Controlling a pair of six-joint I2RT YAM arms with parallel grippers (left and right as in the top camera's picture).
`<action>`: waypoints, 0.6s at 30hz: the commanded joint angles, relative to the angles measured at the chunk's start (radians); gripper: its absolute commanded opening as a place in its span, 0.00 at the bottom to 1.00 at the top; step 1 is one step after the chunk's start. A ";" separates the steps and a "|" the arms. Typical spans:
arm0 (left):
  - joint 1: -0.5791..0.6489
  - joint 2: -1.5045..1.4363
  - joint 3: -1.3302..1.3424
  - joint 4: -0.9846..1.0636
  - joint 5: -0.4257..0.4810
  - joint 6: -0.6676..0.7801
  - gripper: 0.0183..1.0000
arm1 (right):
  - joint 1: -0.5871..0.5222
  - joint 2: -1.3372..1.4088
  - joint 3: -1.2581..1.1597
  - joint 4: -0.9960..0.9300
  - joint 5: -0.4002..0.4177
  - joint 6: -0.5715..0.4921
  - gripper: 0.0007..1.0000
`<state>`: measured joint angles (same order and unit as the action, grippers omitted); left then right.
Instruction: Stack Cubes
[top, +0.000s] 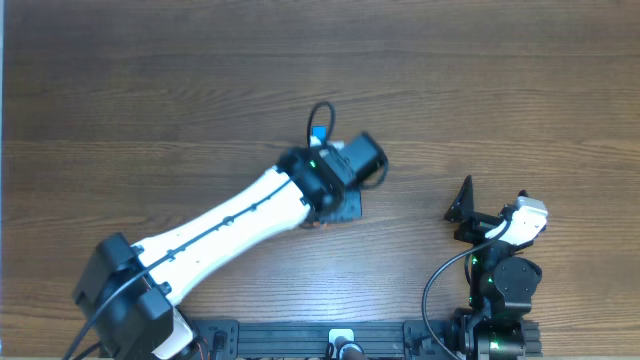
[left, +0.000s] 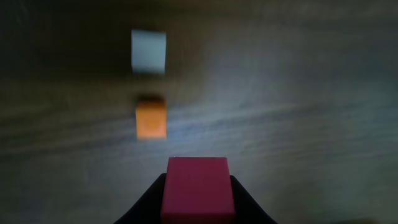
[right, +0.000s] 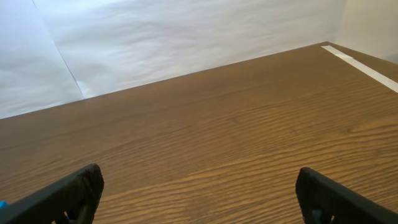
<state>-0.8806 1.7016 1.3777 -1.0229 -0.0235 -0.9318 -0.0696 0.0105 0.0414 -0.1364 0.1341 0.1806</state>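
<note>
Left hand (left: 198, 202): closed on the red cube (left: 198, 186), gripped between both fingers; the cube appears lifted off the table (top: 150, 90), though the dim wrist view leaves its height uncertain. Orange cube (left: 151, 118) and white cube (left: 148, 51) sit singly on the table ahead of that hand, near each other but apart; nothing rests on either. Right hand (right: 199, 199): fingers spread wide, holding nothing, raised over the table's right side near its own base. Progress, as judged: early; one cube in the grip, no stack begun; setting red on another cube, then adding the third, is left. Surface: dark wood-grain table; a pale strip (right: 364, 65) along one edge; white backdrop (right: 186, 37) behind.
</note>
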 joint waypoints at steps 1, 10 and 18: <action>0.092 0.021 0.052 -0.006 -0.021 0.087 0.16 | 0.003 -0.002 0.005 -0.021 0.017 -0.005 0.99; 0.141 0.126 0.056 0.034 -0.016 0.144 0.15 | 0.003 -0.002 0.005 -0.021 0.016 -0.006 0.99; 0.148 0.188 0.056 0.062 -0.019 0.166 0.16 | 0.003 -0.002 0.005 -0.021 0.016 -0.006 0.99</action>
<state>-0.7399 1.8660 1.4197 -0.9638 -0.0319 -0.7998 -0.0696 0.0105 0.0414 -0.1360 0.1341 0.1802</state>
